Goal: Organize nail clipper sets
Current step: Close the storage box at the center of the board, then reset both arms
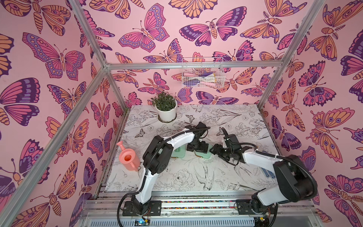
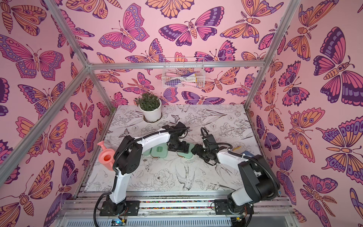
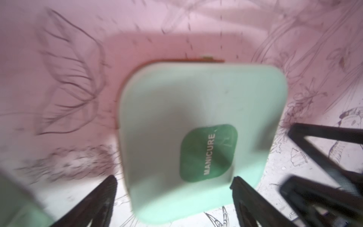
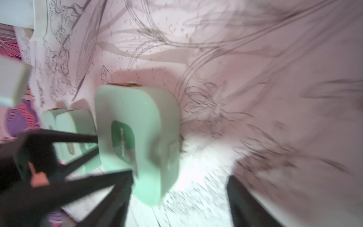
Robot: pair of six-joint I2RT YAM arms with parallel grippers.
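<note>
The closed mint case (image 3: 196, 118) lies flat on the table (image 1: 196, 176), rightmost of three. The left gripper (image 3: 173, 177) hangs spread directly above it, so it is the nearer. The right gripper (image 4: 179, 175), jaws also wide and holding nothing, sits just beside the case's outer edge.

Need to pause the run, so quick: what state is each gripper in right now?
Left gripper: open, jaws wide over the closed mint-green case, holding nothing.
Right gripper: open, alongside that case, holding nothing.
</note>
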